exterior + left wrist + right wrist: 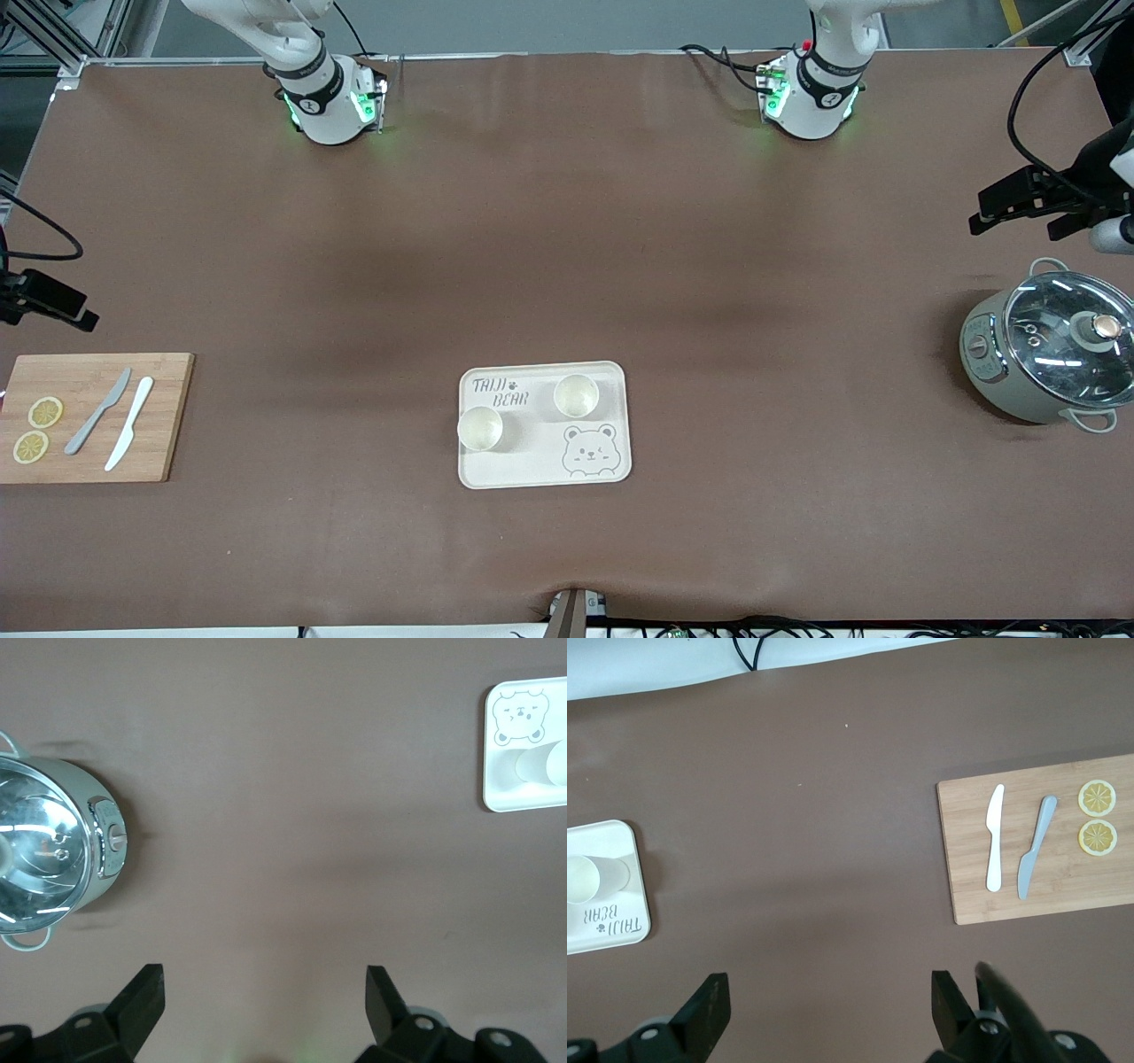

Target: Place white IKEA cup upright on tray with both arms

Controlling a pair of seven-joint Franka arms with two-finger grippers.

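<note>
The cream tray [532,461] lies in the middle of the table, toward the front camera. Two white cups stand upright on it, one [576,395] beside the "TAIJI BEAR" print and one [480,428] at the rim toward the right arm's end. My left gripper [1001,208] is open and empty above the table's left-arm end, over the table near the pot; the left wrist view shows its open jaws [266,979] and the tray's bear corner [514,797]. My right gripper [66,310] is open and empty over the table beside the cutting board; its jaws [830,983] show with the tray [620,921] and a cup [589,877].
A grey pot with a glass lid [1050,350] stands at the left arm's end and shows in the left wrist view [44,855]. A wooden cutting board [89,443] with two knives [115,416] and two lemon slices [40,430] lies at the right arm's end.
</note>
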